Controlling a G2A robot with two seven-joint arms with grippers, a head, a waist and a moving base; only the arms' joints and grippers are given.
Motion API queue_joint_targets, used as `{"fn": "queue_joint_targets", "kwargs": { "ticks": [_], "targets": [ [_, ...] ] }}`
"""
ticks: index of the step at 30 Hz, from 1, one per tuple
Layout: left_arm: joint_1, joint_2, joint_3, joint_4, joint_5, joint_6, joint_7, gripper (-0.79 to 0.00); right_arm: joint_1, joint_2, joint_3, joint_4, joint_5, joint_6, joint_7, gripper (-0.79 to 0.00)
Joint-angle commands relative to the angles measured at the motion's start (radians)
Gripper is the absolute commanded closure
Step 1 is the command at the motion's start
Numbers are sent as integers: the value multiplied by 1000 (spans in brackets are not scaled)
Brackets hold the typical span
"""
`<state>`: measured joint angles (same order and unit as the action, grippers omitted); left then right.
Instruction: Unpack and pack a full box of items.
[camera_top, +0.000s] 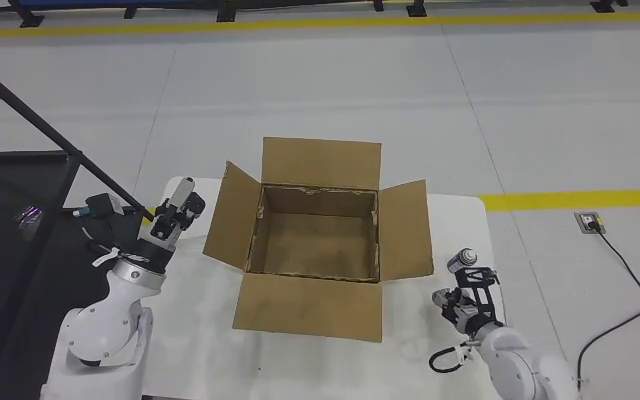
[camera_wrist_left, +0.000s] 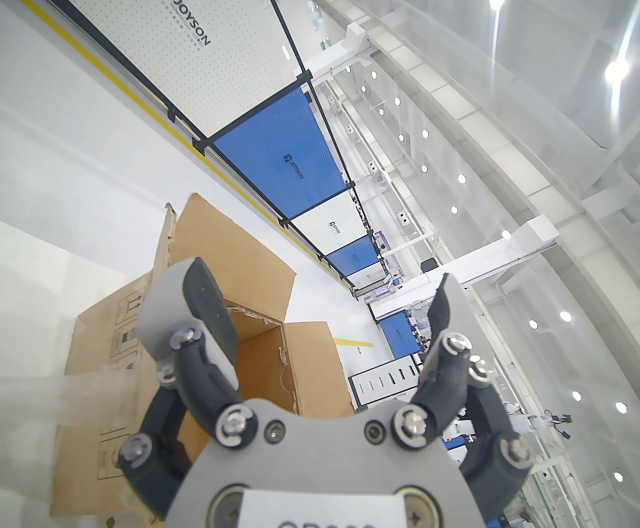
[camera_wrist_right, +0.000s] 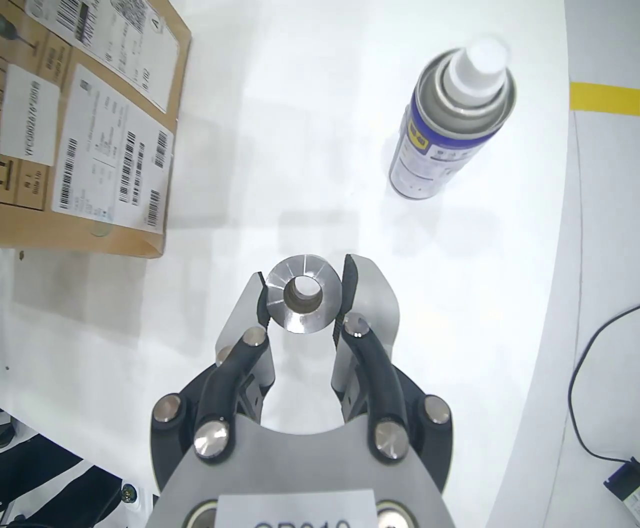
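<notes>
Now | right gripper clamps metal cylinder | left gripper spread near box

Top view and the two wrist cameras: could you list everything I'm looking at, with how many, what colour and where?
cardboard box: one, brown, middle of the table, flaps open, nothing visible inside.
spray can: one, blue and white, upright on the table to the right of the box.
metal ring: one, silver, clamped in the right gripper.
table: one, white, under the box.
cable: one, black, on the floor to the right of the table.
left gripper: one, grey and black, open, raised beside the box's left flap.
right gripper: one, grey and black, shut on the metal ring, near the spray can.
</notes>
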<state>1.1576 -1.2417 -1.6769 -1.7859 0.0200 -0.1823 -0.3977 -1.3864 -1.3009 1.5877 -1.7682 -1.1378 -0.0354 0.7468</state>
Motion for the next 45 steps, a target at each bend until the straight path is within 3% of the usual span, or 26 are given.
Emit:
{"fn": "queue_joint_targets", "kwargs": {
  "ticks": [1,13,14,16,23,26,28,30,31,33,38,42,45],
  "targets": [
    [0,0,0,0,0,0,0,-785,18,1,-6,24,-12,15,17,0],
    [0,0,0,0,0,0,0,-785,51,4,-13,84,-43,111,31,0],
    [0,0,0,0,0,0,0,-785,55,4,-16,86,-45,113,36,-105],
    [0,0,0,0,0,0,0,-785,63,5,-20,91,-52,116,49,-225],
    [0,0,0,0,0,0,0,-785,82,7,-30,105,-48,115,57,-391],
    [0,0,0,0,0,0,0,-785,81,8,-28,93,-47,112,53,-514],
    [0,0,0,0,0,0,0,-785,75,10,-23,61,-53,116,45,-650],
    [0,0,0,0,0,0,0,-785,54,11,-9,-8,-54,121,21,-683],
    [0,0,0,0,0,0,0,-785,40,13,2,-55,-57,124,14,-785],
    [0,0,0,0,0,0,0,-785,5,17,40,-156,-23,66,-22,-785],
    [0,0,0,0,0,0,0,-785,11,32,167,-298,101,-34,41,-785],
    [0,0,0,0,0,0,0,-785,135,44,202,-214,293,-172,78,-785],
    [0,0,0,0,0,0,0,-785,176,46,199,-167,327,-175,109,-785]
  ]
}}
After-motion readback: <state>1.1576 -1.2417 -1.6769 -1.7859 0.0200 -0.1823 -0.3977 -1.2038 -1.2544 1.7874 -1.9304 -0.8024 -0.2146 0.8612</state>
